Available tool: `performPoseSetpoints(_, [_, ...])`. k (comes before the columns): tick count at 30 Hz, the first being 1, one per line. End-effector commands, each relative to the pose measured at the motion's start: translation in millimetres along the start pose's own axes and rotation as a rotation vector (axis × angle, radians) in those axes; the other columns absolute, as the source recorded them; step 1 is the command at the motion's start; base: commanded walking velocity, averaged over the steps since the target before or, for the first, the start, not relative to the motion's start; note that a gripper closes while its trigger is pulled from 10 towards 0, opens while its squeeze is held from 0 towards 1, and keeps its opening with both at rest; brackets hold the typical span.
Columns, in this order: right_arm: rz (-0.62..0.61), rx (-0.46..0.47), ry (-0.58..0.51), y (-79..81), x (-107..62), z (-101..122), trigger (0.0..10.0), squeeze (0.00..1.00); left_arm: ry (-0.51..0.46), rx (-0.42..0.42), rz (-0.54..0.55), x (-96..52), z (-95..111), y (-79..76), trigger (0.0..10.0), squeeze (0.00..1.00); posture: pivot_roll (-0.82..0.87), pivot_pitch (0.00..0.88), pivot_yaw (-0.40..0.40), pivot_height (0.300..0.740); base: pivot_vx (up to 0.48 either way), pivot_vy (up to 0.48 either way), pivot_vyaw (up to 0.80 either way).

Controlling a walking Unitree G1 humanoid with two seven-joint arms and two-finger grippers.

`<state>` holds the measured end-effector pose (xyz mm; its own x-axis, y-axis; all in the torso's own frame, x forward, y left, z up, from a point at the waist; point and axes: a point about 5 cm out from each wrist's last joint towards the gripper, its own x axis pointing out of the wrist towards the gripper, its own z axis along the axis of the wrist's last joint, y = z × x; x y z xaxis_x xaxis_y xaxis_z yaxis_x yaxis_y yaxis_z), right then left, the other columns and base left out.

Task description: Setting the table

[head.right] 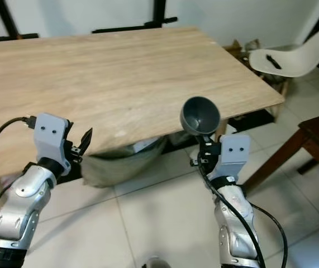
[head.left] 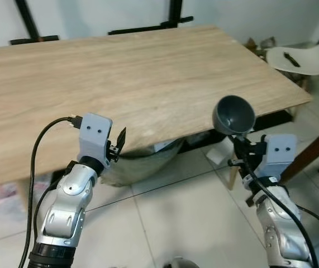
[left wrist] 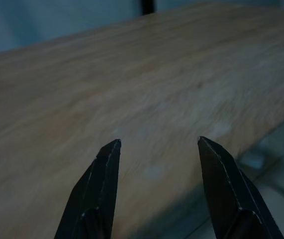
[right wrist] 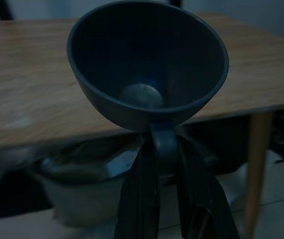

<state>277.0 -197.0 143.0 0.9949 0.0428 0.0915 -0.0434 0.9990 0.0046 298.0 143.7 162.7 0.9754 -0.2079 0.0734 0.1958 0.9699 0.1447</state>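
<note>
A dark grey cup [head.left: 234,114] is held in the air just off the near right edge of the wooden table [head.left: 120,78]. My right gripper [head.left: 238,146] is shut on the cup's handle [right wrist: 162,142], and the cup's mouth [right wrist: 146,55] tilts toward the camera. My left gripper [head.left: 119,144] hovers at the table's near edge, left of the cup. Its two black fingers [left wrist: 99,191] stand open with nothing between them, pointing over the bare tabletop [left wrist: 132,94].
A white chair [head.left: 301,56] stands beyond the table's right end. A dark wooden chair [head.right: 315,139] is at the right, close to my right arm. A grey bag [head.left: 142,164] lies under the table on the tiled floor. Black stand legs [head.left: 148,25] run along the far wall.
</note>
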Motion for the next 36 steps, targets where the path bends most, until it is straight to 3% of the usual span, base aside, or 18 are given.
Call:
performPoseSetpoints(1, [-0.01,0.001,-0.005,-3.4,-2.1,0.5,10.0,0.0,0.013,0.005,-0.006,-1.9,-2.0,-3.0,10.0,0.0,-0.12,0.0,0.053,0.74,-0.352,0.0,0.0])
performPoseSetpoints(13, [-0.011,0.0,-0.005,-3.2,-2.0,0.3,10.0,0.0,0.015,0.004,-0.006,-1.7,-1.0,-3.5,10.0,0.0,-0.13,0.0,0.053,0.74,-0.333,0.0,0.0])
performPoseSetpoints(20, [-0.015,0.0,-0.004,-3.8,-2.2,0.3,10.0,0.0,0.05,-0.073,-0.008,0.4,-1.7,-6.2,10.0,0.0,-0.13,0.0,0.053,0.74,0.0,0.0,0.0])
performPoseSetpoints(26, [-0.016,0.001,-0.006,-3.9,-2.5,0.7,10.0,0.0,0.057,-0.053,0.022,3.0,-3.0,-1.3,10.0,0.0,-0.13,0.0,0.055,0.74,0.0,0.0,0.0])
performPoseSetpoints(36, [-0.025,0.039,0.0,-4.1,-2.8,-0.4,10.0,0.0,0.063,-0.028,0.036,4.7,-3.5,0.9,10.0,0.0,-0.13,0.0,0.057,0.74,0.311,0.0,-0.08])
